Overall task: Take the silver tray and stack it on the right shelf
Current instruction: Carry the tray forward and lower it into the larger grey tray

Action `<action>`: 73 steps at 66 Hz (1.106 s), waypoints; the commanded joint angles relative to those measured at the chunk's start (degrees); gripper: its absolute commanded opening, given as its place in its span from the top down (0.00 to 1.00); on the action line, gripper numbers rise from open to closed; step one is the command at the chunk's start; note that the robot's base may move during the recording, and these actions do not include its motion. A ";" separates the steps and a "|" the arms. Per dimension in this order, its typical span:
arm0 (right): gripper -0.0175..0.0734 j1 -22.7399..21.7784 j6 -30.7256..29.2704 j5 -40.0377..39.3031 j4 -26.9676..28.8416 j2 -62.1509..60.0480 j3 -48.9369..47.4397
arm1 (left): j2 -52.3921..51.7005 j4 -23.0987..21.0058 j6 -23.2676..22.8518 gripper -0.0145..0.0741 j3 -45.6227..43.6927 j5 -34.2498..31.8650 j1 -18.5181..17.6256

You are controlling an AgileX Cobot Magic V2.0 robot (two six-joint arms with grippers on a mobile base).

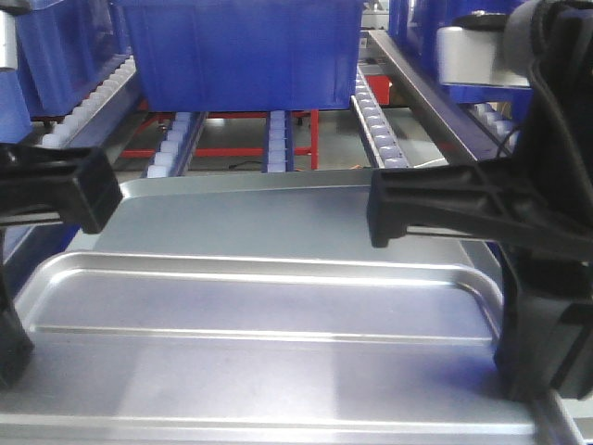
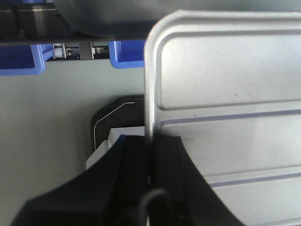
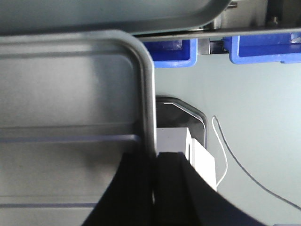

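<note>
The silver tray (image 1: 259, 315) is shiny, with round corners, a low rim and two long lines on its floor. It lies flat, long side going left to right, just before the right shelf (image 1: 375, 120). The left end effector (image 2: 151, 143) and right end effector (image 3: 154, 160) each pinch its rim.

Surface of silver tray (image 1: 259, 315): bright brushed silver, white glare streaks along the rim. Its two floor ridges read as thin violet-blue lines in the left wrist view.

Beyond the tray: duller flat grey sheet (image 1: 278, 209), possibly a second tray, edges cut off. Behind that: saturated blue bin (image 1: 241, 56), white roller wheels (image 1: 375, 120), red frame bars (image 1: 218, 150).

At the tray's rims: left gripper (image 2: 150, 160) and right gripper (image 3: 153, 179), both matte black.

Below the tray: pale grey-green floor (image 2: 51, 122), black pad (image 2: 113, 115) with thin white outline, white box (image 3: 200, 160), thin white cable (image 3: 225, 160)
</note>
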 commanded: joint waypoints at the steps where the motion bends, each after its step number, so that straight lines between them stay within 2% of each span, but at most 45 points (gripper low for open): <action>1: 0.73 -0.27 -3.13 -5.01 -1.96 -1.78 -1.65 | -1.24 1.45 2.21 0.94 -1.21 -0.28 -0.53; 9: 0.73 -1.50 -6.89 -8.20 -1.96 -1.39 -2.79 | -1.24 0.49 4.44 0.94 -1.34 -3.31 1.30; 20: 0.73 -6.12 -11.56 -10.74 -1.96 1.27 -6.39 | -0.69 -5.64 14.85 0.94 -2.31 -8.17 7.38; 36: 0.73 -12.95 -19.50 -14.62 -1.80 8.68 -14.05 | 6.77 -15.15 32.98 0.94 -7.59 -13.69 17.33; 46: 0.73 -16.85 -21.12 -17.25 -1.68 13.77 -18.48 | 13.34 -20.86 40.06 0.94 -12.25 -17.65 22.26; 54: 0.73 -18.01 -22.04 -17.57 -1.17 17.20 -21.07 | 18.19 -21.05 41.39 0.94 -16.15 -17.38 24.05; 64: 0.73 -17.99 -22.04 -20.12 -1.03 20.46 -21.60 | 22.84 -20.93 41.50 0.94 -18.94 -18.17 24.05; 73: 0.73 -17.99 -22.04 -18.59 -0.59 20.93 -21.60 | 24.37 -21.43 41.50 0.94 -19.70 -16.72 23.93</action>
